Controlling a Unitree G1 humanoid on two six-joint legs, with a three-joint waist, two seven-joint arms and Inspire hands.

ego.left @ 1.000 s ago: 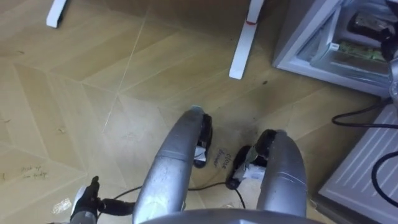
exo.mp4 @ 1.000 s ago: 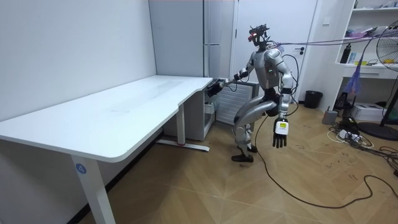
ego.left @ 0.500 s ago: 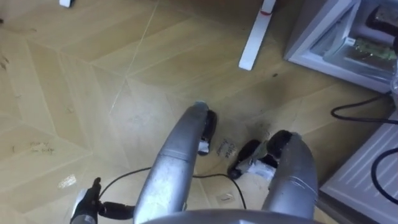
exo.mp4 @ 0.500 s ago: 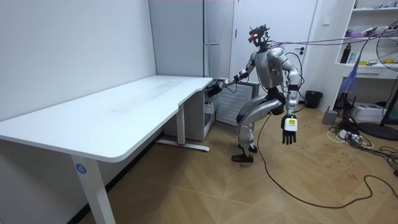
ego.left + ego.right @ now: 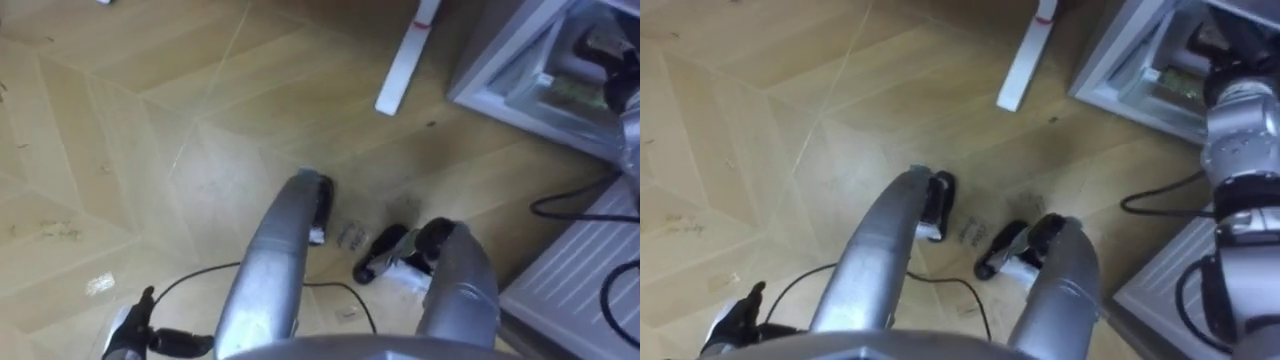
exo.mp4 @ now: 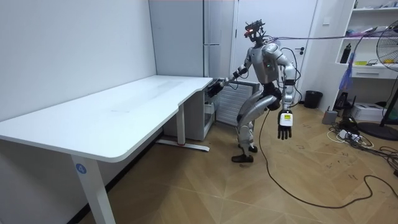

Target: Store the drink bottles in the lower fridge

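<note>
I stand with knees bent by the open lower fridge (image 5: 495, 70). My right hand (image 6: 216, 88) reaches into it, grip hidden. Blurred items (image 5: 575, 88) lie inside, perhaps drinks. My left hand (image 6: 283, 126) hangs slack and empty.

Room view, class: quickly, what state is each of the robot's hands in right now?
Left hand: open, hanging at its side, holding nothing.
Right hand: stretched out at the fridge; state cannot be told.
</note>
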